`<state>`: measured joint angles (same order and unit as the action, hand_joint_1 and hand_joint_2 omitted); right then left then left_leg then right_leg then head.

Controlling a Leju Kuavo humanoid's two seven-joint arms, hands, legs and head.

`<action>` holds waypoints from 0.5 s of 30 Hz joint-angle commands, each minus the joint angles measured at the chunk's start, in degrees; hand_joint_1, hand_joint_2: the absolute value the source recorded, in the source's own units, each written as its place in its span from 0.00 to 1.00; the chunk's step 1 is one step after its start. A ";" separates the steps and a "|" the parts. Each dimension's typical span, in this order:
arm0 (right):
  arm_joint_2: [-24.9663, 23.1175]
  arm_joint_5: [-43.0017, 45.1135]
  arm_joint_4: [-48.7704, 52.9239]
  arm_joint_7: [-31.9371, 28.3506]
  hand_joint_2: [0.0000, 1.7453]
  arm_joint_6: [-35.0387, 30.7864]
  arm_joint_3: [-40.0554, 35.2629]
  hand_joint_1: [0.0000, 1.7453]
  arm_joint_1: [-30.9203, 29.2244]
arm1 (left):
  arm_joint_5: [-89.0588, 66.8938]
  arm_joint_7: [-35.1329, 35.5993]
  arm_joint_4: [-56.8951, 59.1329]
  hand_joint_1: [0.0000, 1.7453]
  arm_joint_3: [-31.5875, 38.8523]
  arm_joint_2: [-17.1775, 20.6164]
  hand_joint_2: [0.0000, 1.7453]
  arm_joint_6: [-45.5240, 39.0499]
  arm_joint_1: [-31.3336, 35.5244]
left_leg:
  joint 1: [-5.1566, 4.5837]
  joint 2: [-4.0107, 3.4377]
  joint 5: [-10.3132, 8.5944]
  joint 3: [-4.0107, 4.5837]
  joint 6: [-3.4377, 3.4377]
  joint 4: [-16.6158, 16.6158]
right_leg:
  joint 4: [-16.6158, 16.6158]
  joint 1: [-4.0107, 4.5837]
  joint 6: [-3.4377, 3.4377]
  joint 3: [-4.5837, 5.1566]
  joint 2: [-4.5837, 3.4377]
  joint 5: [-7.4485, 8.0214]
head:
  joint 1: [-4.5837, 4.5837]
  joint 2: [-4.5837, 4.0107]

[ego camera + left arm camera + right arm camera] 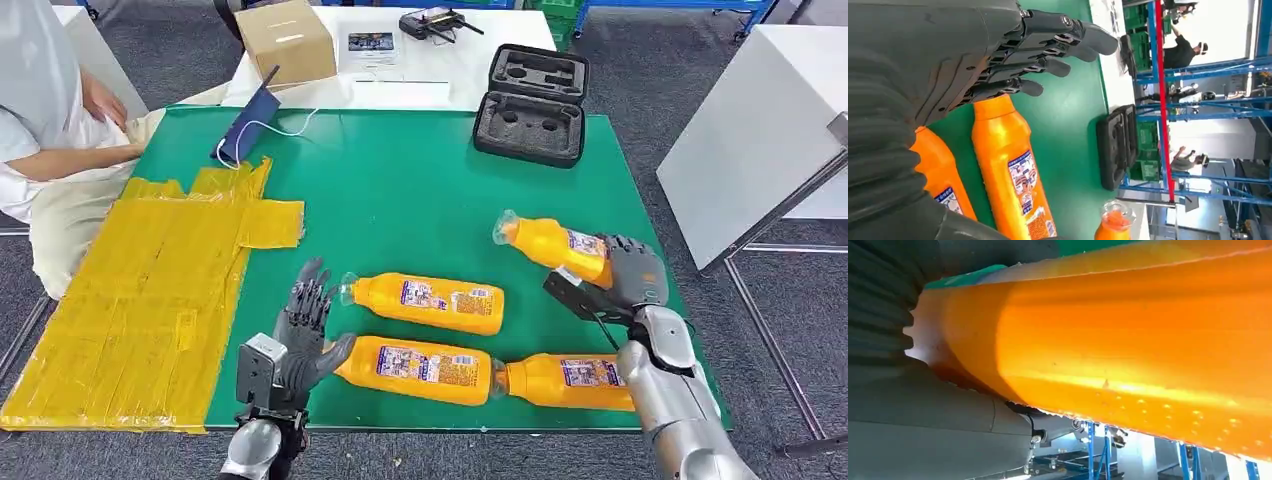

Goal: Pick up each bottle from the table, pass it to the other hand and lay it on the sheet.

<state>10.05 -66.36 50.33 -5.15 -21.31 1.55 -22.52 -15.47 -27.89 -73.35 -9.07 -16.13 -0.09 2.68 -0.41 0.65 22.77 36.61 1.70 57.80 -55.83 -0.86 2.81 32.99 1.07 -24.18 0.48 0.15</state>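
Right hand [632,272] grips a bottle [556,244] near the table [420,190] edge; left hand [305,325] spread, holding nothing.

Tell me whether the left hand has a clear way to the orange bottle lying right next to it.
Probably yes. The left hand is open, fingers spread, right beside the cap end of the nearest orange bottle on the green table. Nothing lies between them; the other bottle lies just beyond.

Lighting: bright, even, overhead; shadows on the green table [420,200] faint and soft. Head view sharp throughout. Left wrist view: background windows blown out white. Right wrist view: held bottle [1128,340] very close, soft-focused, with streaked glare; background overexposed.
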 commanded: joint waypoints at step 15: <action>-18.19 29.63 14.96 -11.72 1.00 10.46 1.03 1.00 0.79 | -5.93 1.88 3.28 0.00 -8.86 1.27 1.00 -0.91 6.62 | 0.11 -0.25 0.06 -0.14 -0.15 -0.03 | 0.00 0.10 -0.14 -0.04 -0.23 -0.03 | 0.00 0.00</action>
<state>-2.35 -38.21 65.07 -16.26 -11.28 5.40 -20.84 -20.89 -26.56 -73.96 -15.01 -16.15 -0.68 4.82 -0.35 0.57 22.76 36.64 1.68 57.80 -55.85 -0.81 2.79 33.10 1.04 -24.19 0.48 0.15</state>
